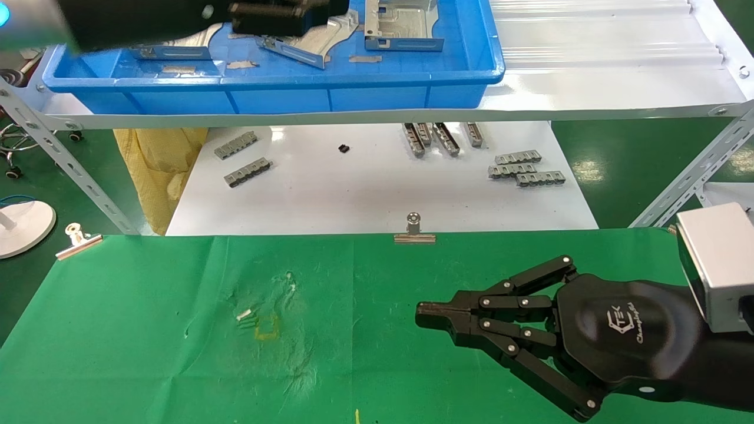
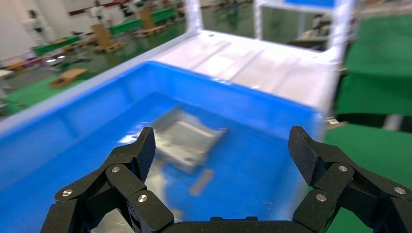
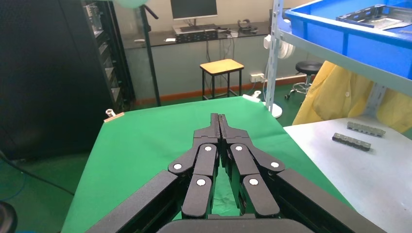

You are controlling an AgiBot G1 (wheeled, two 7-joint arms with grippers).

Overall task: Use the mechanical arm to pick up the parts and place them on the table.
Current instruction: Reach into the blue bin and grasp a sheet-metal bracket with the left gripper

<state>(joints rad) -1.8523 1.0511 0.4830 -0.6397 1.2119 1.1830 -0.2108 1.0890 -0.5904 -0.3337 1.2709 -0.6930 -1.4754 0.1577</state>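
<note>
1. The left hand [image 2: 221,160] is up over the blue bin [image 1: 277,88] on the white shelf [image 1: 589,88], at the far left of the scene, its fingers [image 2: 143,150] spread wide apart and holding nothing
2. The step in hand looks like the reach for a pick: nothing is gripped yet, and the green worktop [image 1: 147,330] carries no plate
3. The parts [image 1: 406,26] lie inside the bin (several shiny stamped plates, some tilted against each other); in the left wrist view one plate [image 2: 187,138] sits on the bin floor beyond and below the open fingertips, not touching them
4. The next move probably calls for lowering the hand so the fingers straddle a folded edge of that plate, then closing; a tilted plate may slip
5. The right hand [image 1: 424,315] is parked well up over the near right of the worktop, its fingers pressed together and empty
</note>
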